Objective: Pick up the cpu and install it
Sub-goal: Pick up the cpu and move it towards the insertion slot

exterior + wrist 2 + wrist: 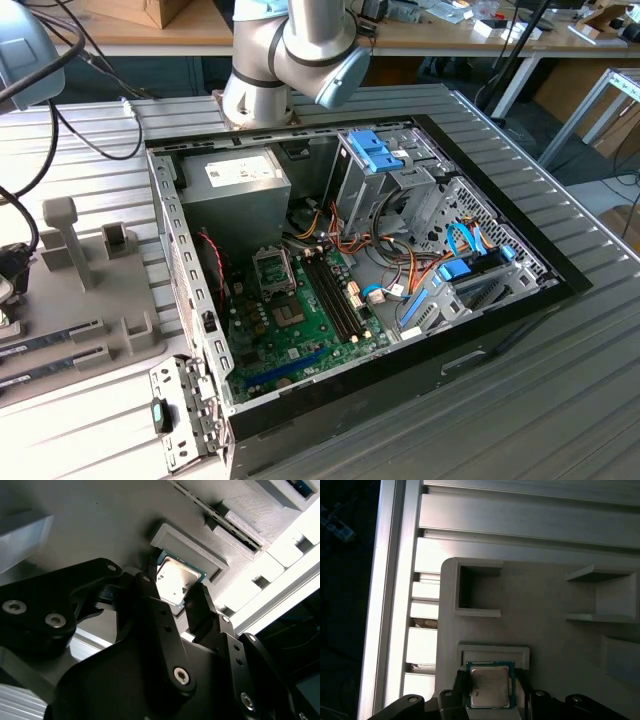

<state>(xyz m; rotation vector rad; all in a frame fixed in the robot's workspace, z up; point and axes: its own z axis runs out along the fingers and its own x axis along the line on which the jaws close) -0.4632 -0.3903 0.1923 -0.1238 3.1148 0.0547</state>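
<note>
The cpu (176, 577) (490, 686) is a small square chip with a silvery top plate and a green edge. It lies at the raised rim of a recess in the grey holder tray (100, 525) (545, 630). In both wrist views my gripper (175, 594) (490, 696) straddles it, one black finger (150, 592) beside one edge and the other finger beside the opposite edge, but the gripper is still part open, not yet shut on the chip. Whether the chip is lifted off the tray I cannot tell.
In the exterior view the open computer case (480, 330) holds the green motherboard (300, 330) with its square socket (275, 268). The grey holder tray (120, 330) lies at that view's left with long sticks (50, 340) in slots. The arm (290, 50) rises behind the case.
</note>
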